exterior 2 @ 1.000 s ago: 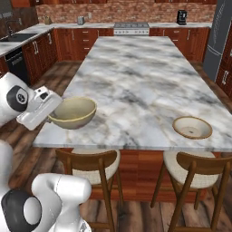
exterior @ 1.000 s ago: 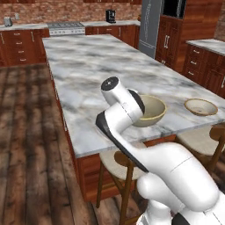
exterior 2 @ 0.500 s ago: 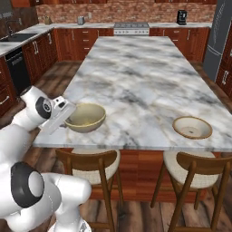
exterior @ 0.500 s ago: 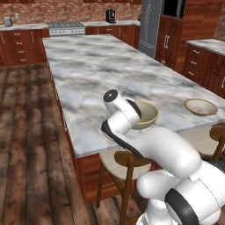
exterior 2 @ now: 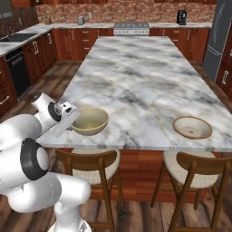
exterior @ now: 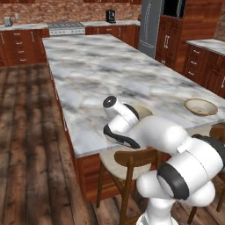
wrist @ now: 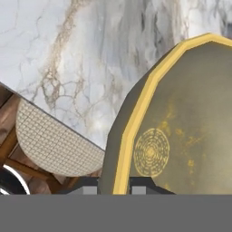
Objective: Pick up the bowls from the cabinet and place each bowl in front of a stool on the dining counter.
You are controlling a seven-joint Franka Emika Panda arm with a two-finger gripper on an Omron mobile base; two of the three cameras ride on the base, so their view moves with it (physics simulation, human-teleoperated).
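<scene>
Gripper [wrist: 113,186] is clamped narrowly on the rim of the grey-olive bowl [exterior 2: 90,120], which is held above the dining counter [exterior 2: 136,77] near its edge. Cream bowl [exterior 2: 192,127] sits well apart, a stool [exterior 2: 90,168] below each.

Deep bowl [exterior 2: 90,120] held above dining counter [exterior 2: 140,77] near edge – above stool [exterior 2: 93,167], wide bowl [exterior 2: 192,127] to its rt

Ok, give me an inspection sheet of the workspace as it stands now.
Surface: dining counter, marble top.
Job's things: grey-olive bowl held above counter near front edge, above left stool; cream bowl on counter above right stool.
Clutter: nothing seen on the counter.
Grippers: gripper shut on grey-olive bowl's rim.
Cables: nothing seen.
Surroundings: stove, coffee maker, fridge, wood floor.
</scene>
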